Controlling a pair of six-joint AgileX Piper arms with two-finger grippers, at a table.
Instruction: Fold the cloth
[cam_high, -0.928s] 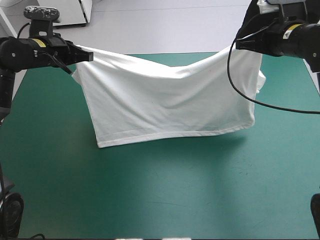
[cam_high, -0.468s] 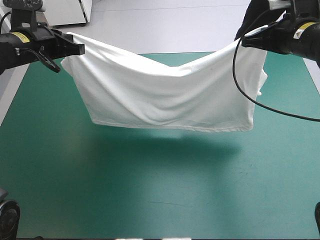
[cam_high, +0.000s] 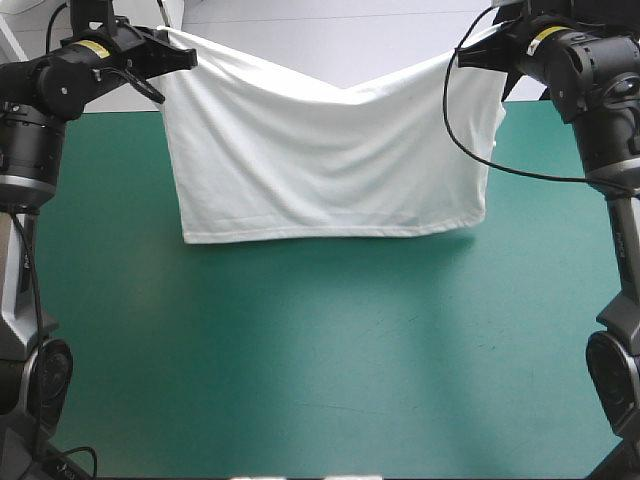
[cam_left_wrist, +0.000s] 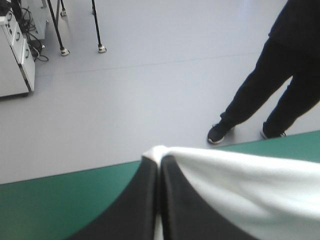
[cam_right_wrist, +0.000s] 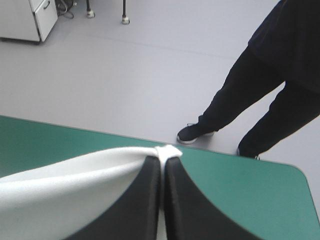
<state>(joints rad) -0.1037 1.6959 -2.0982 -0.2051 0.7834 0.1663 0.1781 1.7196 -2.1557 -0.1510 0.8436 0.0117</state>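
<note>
The white T-shirt hangs in the air as a wide sheet between my two grippers, over the far half of the teal-green table. Its upper edge sags in the middle and its lower hem hangs at or just above the cover. My left gripper is shut on the T-shirt at its upper left corner. My right gripper is shut on the T-shirt at its upper right corner. In the left wrist view a nub of the T-shirt shows at the fingertips of the left gripper. The right wrist view shows the same at the right gripper.
The teal-green table lies bare in front of the hanging shirt, with the shirt's shadow on it. The table's far edge runs just beyond both grippers, with grey floor behind it.
Both grippers have gone toward the table's far edge with the T-shirt. Its hem, which trailed on the cover earlier, now hangs straight farther back.
</note>
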